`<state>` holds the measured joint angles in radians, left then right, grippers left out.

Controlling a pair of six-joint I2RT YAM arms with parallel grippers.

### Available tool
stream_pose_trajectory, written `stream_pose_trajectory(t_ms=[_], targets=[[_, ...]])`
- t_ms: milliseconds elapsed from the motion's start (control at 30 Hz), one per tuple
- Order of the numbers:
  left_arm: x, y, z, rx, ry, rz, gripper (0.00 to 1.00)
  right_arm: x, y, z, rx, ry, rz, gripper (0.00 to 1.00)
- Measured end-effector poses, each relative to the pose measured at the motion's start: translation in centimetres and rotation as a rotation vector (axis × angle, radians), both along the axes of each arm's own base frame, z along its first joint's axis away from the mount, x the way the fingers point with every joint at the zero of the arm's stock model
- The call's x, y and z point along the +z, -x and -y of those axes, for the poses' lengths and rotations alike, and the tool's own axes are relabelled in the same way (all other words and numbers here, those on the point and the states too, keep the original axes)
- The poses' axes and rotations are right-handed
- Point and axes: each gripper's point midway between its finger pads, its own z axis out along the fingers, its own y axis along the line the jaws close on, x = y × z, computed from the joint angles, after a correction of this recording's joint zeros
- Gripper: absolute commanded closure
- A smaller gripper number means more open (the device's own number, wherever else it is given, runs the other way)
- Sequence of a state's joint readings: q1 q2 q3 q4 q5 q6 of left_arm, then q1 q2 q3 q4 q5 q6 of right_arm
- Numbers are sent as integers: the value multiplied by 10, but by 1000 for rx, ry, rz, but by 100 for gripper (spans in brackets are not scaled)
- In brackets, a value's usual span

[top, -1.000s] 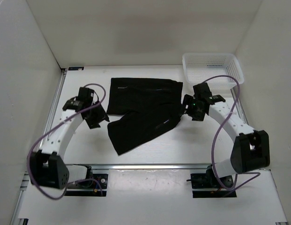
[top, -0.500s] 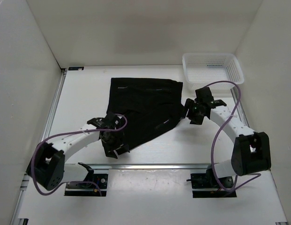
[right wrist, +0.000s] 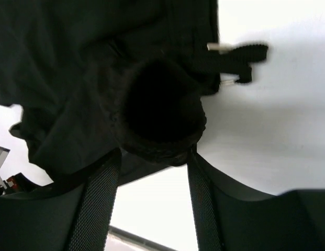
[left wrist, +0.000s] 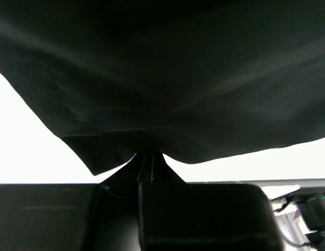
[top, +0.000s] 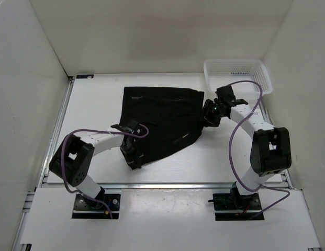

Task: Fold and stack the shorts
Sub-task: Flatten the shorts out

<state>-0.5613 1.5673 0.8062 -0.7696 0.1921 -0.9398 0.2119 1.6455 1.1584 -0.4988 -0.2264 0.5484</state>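
The black shorts (top: 162,115) lie spread flat mid-table, waistband at the right side and one leg pointing toward the near left. My left gripper (top: 134,155) is at that leg's near hem. In the left wrist view its fingers (left wrist: 146,157) are pinched together on the hem of the shorts (left wrist: 167,78). My right gripper (top: 209,115) sits at the shorts' right edge. In the right wrist view its jaws (right wrist: 153,156) stand apart with a bunched fold of the shorts (right wrist: 73,78) between the fingertips. A drawstring end (right wrist: 241,49) lies beside it.
A white mesh basket (top: 238,73) stands at the far right corner, just behind the right arm. White walls close in the table on three sides. A metal rail (top: 167,184) runs along the near edge.
My left arm swung in from the far left to the near leg hem and shut on it. My right gripper shifted up-left onto the shorts' right edge, its jaws narrowing.
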Motion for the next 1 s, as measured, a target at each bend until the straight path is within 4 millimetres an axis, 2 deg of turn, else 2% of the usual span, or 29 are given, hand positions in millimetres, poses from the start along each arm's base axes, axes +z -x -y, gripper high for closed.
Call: stream_pose_trajectory(t_ms=[100,200,267,300,333,367,433,500,633,767,867,900,933,967,1000], targets=[[6,-24,-2,21,-7,50,90,12,-11,-3,-3,8,39,23],[19,-52,0,29,-2,114,90,15,-14,-10,4,23,48,22],[31,-71,5,27,8,160,90,9,-16,-14,5,45,28,30],[37,-79,8,24,12,183,90,3,-17,-16,7,54,14,41],[42,-86,10,18,14,203,90,-3,-18,-17,7,67,0,73],[47,-93,12,15,15,221,90,-11,-17,-17,4,80,-18,84],[54,-100,12,9,9,243,90,-22,-13,-14,-14,105,-60,100],[59,-105,11,8,1,259,90,-26,-10,-9,-33,128,-82,100],[68,-115,1,20,-16,272,90,-21,-13,-3,-56,160,-77,100],[75,-122,-12,38,-38,284,90,-6,-14,4,-76,190,-36,100],[79,-116,-17,34,-42,290,90,11,0,16,-100,205,35,100],[80,-111,-19,33,-40,293,90,15,12,22,-110,212,58,69],[81,-104,-21,29,-37,293,90,19,24,29,-127,213,85,48],[82,-95,-22,24,-34,288,85,20,39,35,-140,216,110,33],[82,-86,-23,16,-30,282,74,17,54,44,-158,225,115,28]])
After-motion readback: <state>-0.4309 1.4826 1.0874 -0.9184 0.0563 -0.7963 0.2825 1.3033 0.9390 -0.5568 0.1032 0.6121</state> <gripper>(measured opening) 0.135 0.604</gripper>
